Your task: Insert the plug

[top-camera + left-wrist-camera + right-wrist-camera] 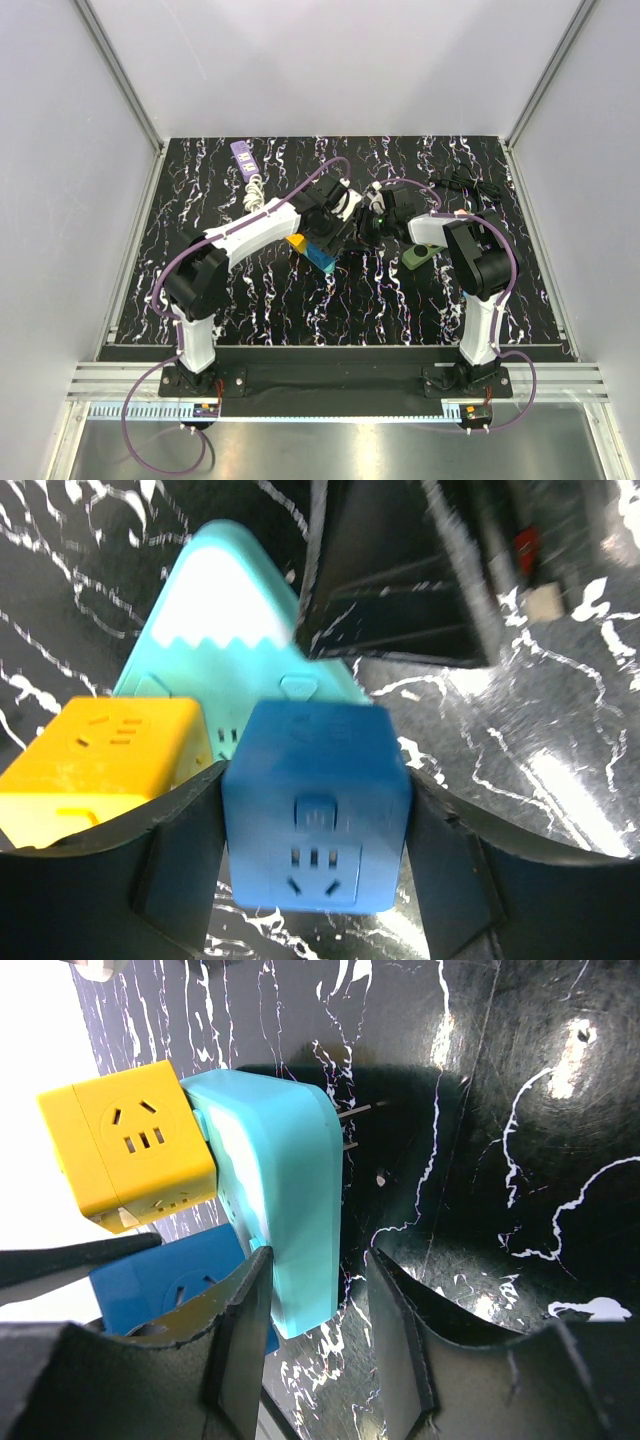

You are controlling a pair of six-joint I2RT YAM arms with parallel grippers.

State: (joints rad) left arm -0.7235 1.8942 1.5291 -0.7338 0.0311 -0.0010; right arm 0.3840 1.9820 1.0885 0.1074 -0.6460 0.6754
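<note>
Two arms, the left arm and the right arm, meet over the middle of the table in the top view. One yellow cube socket and one blue cube socket lie side by side beneath the wrists. One purple power strip lies at the far left corner, with one coiled white cord just beside it, well apart from the cubes. One green object sits near the right arm. One black cable lies toward the far right corner.

Left wrist view: the left gripper is opening around the blue cube socket, with its two fingers at opposite sides. The yellow cube socket sits just apart from it. One teal adapter body stands behind both.

Right wrist view: two metal plug prongs protrude from the teal adapter body. The right gripper stands apart around the body's end. One finger touches it, and a gap separates the other.
</note>
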